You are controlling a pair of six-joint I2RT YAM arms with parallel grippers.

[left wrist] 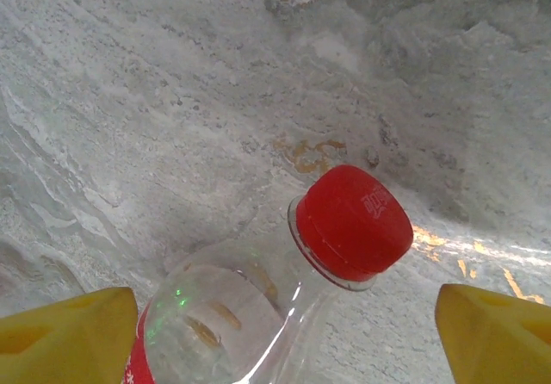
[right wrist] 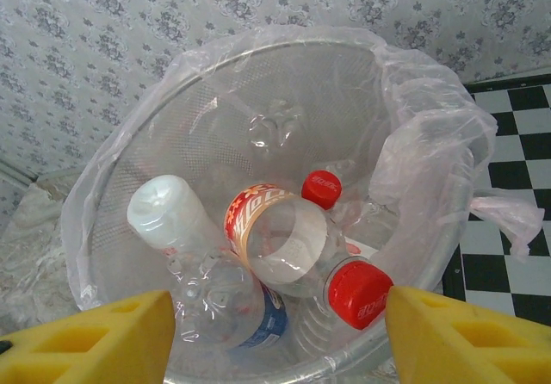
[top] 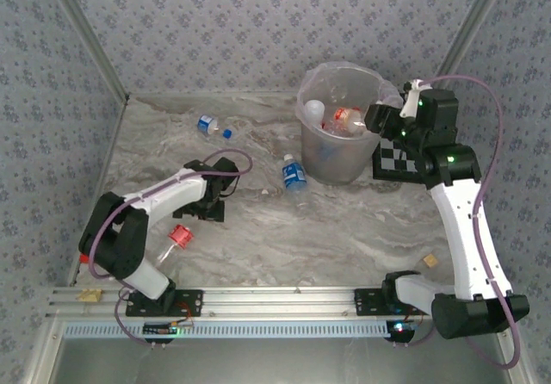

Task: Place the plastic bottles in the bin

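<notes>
Progress check: several plastic bottles (right wrist: 275, 238) lie heaped inside the bin (right wrist: 120, 169). Red caps and red and blue labels can be told apart there. No exact count is possible, as some bottles are buried under others.

Left to do, per top view: three bottles on the table (top: 344, 229).
- Blue-labelled bottle (top: 295, 176) lies just beside the bin, on its left.
- Blue-capped bottle (top: 211, 126) lies farther left of the bin, well apart from it.
- Red-capped bottle (left wrist: 344, 225) lies farthest from the bin, to its near left.

Right gripper (right wrist: 275, 341) hangs above the bin's mouth, jaws apart, nothing between them.

Left gripper (left wrist: 280, 337) is above the cap end of the red-capped bottle, jaws wide. No grip is made yet, as far as I can judge; contact at one pad is uncertain.

Judgement: the task is well past halfway. Three pickups remain, and the red-capped bottle looks to be next.
</notes>
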